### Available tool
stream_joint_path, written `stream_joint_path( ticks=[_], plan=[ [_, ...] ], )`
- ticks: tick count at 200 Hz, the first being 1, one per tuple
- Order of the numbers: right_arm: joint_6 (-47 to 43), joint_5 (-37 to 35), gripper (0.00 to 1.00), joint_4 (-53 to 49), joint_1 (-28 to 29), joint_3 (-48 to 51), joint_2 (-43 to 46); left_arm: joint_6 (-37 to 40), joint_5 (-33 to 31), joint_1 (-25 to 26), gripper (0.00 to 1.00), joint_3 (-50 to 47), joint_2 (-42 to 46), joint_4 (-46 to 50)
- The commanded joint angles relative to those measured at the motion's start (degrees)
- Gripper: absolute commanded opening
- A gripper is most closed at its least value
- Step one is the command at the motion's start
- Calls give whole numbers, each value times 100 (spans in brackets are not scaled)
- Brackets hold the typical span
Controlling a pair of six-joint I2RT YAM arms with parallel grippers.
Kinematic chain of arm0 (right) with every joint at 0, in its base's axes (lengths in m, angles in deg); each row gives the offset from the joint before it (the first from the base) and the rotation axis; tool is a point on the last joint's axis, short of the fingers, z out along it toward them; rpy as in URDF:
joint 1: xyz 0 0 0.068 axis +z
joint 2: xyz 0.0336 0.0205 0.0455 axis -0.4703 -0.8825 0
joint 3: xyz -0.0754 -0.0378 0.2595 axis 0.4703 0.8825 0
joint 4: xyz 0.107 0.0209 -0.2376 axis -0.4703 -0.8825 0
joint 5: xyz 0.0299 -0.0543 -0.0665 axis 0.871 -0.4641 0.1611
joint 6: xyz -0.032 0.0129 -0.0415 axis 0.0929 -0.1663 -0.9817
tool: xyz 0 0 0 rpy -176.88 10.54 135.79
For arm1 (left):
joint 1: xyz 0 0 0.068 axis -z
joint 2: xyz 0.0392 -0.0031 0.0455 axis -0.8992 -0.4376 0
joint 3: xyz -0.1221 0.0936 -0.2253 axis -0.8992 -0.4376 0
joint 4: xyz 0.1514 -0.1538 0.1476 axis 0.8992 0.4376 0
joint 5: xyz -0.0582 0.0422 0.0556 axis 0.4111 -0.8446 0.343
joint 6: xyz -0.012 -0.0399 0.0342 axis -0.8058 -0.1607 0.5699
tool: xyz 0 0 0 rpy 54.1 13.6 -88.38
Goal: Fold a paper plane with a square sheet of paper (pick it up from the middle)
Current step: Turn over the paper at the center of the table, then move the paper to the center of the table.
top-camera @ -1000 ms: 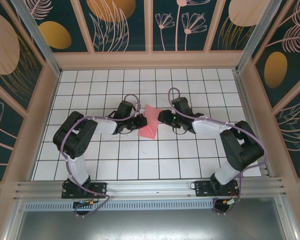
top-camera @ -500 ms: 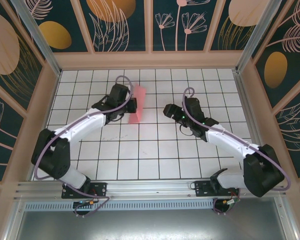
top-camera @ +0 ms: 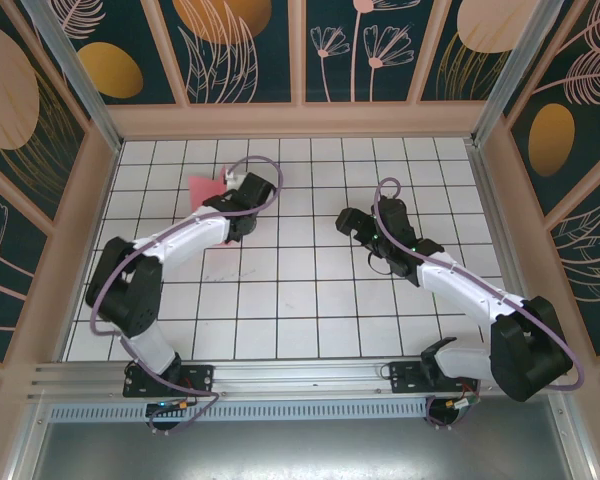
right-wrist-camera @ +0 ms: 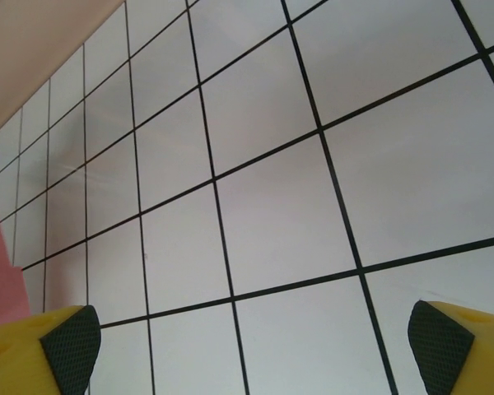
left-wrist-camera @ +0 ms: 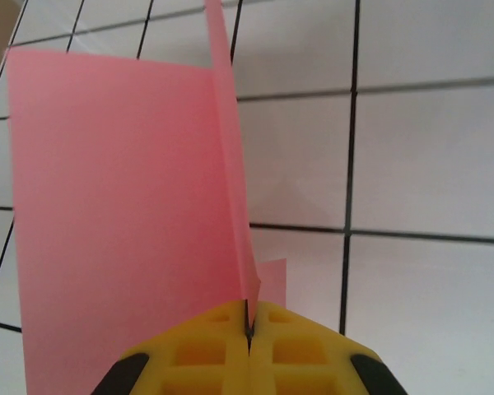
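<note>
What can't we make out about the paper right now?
- Top external: paper partly covered by the left gripper; its fold shape is too small to read.
- Left wrist: upright flap runs off the top edge; the pinched edge is hidden between the fingers.
- Right wrist: pink sliver, cut off by the left edge.

Left arm (top-camera: pixel 180 240) and right arm (top-camera: pixel 458 287): white shells, black joints, a lilac cable (top-camera: pixel 252 158) looping behind each wrist. Left gripper (left-wrist-camera: pixel 249 319): yellow latticed fingers (left-wrist-camera: pixel 199 354). Right gripper (right-wrist-camera: pixel 255 341): yellow fingers tipped with black dimpled pads (right-wrist-camera: pixel 70 341).
</note>
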Motion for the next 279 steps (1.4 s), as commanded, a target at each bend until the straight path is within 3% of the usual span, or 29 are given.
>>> stream_joint_path(
  ticks=[1,46,88,124,154,172,216,279],
  plan=[
    [1,-143,99,-36,-42,45,50,-223,-533,201,4,-156,-414,77],
    [12,-150,99,-113,-91,-53,-126,-486,-227,692,5,-195,-1294,-184],
    [62,-168,99,-185,-139,-82,-221,-579,547,967,12,-312,-1313,-584],
    [129,-126,99,-157,-156,-109,-294,-610,1615,988,34,-454,-835,-994],
    [117,-87,99,-182,-165,-224,-379,-704,3121,986,58,-676,164,-1620],
    [60,17,98,-177,-174,-361,-494,-841,3612,974,72,-775,794,-1928],
    [-88,676,84,164,78,-917,-1196,-1104,3218,633,91,-1114,1789,-1979],
    [173,1574,52,840,1218,-2797,-3529,-1830,2567,-722,99,-2343,2940,-1803]
  ],
)
